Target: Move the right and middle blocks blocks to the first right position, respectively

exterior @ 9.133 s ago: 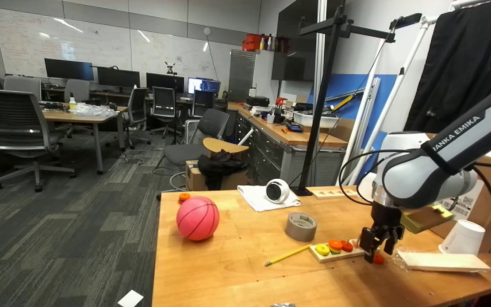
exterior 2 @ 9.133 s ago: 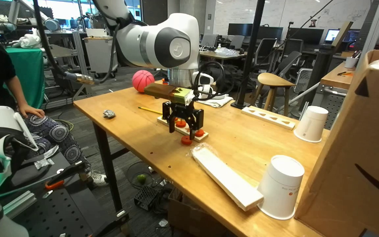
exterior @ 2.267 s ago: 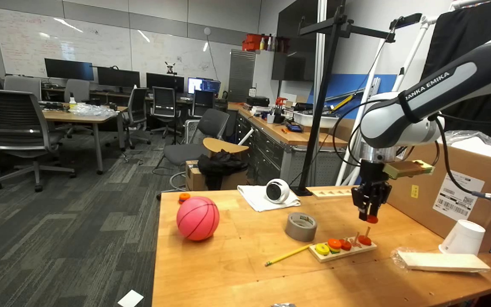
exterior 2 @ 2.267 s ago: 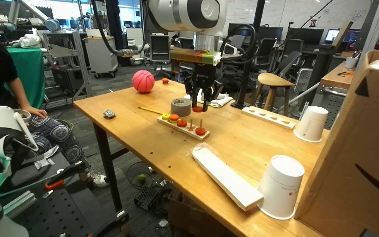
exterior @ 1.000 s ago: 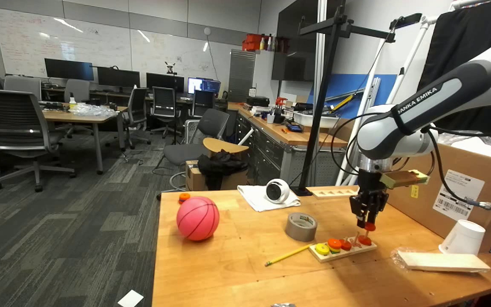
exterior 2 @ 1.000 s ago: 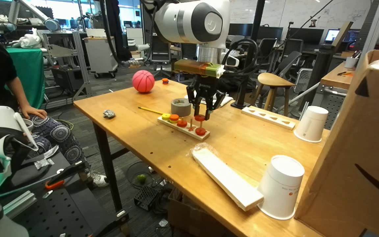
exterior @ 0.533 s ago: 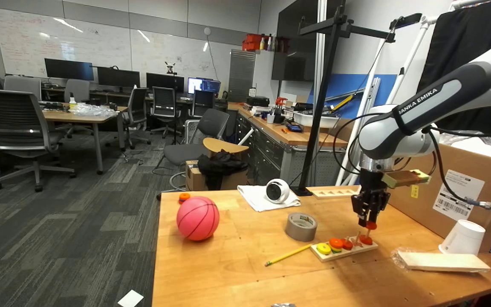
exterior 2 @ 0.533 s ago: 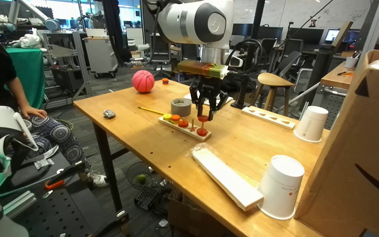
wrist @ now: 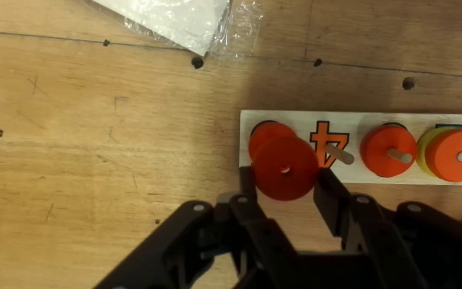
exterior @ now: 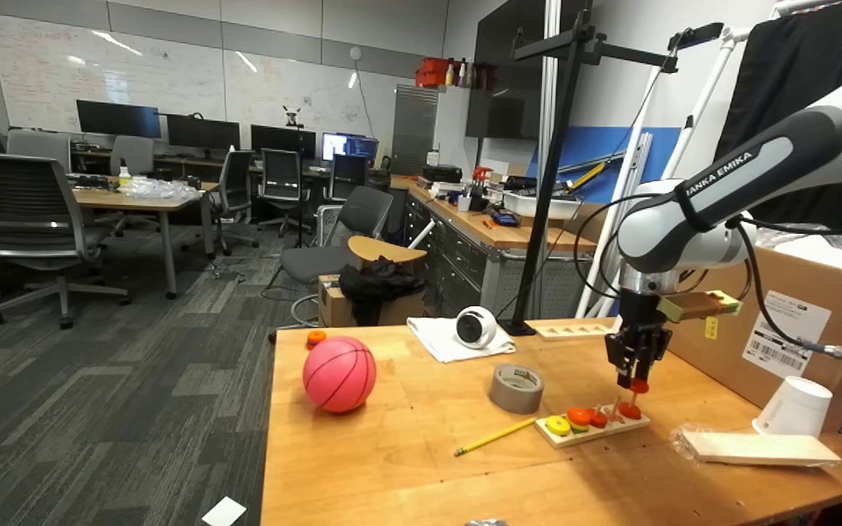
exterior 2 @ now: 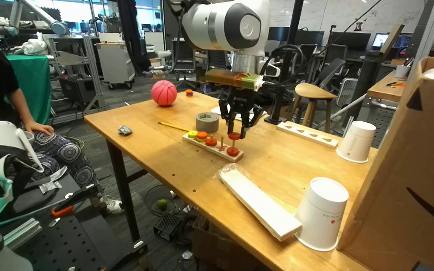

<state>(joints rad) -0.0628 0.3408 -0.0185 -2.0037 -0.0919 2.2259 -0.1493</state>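
Note:
My gripper (exterior 2: pixel 236 134) is shut on a red block (wrist: pixel 281 186), a round disc with a centre hole, its rim between both fingers. In both exterior views this block sits at the top of the end peg (exterior 2: pixel 233 143); whether the peg has entered the hole I cannot tell. Another red block (exterior 2: pixel 233 151) lies at that peg's foot on the wooden peg board (wrist: pixel 301 120). Beside it stands a bare peg (wrist: pixel 345 157) at the number 4. Farther along are a red block (wrist: pixel 383 150), an orange one (wrist: pixel 453 156) over yellow, and a yellow block (exterior 2: pixel 192 134).
Close behind the board stands a grey tape roll (exterior 2: pixel 207 122); a pencil (exterior 2: pixel 173 126) touches or nearly touches its far end. A wrapped wooden piece (exterior 2: pixel 258 203), paper cups (exterior 2: pixel 322 214) and a large carton (exterior: pixel 772 321) occupy the near side. A pink ball (exterior: pixel 339 374) sits farther off.
Over the last second the held block and my gripper have shifted slightly sideways, and the peg board has slid the same way with them. Earlier, the held block came down onto the end peg.

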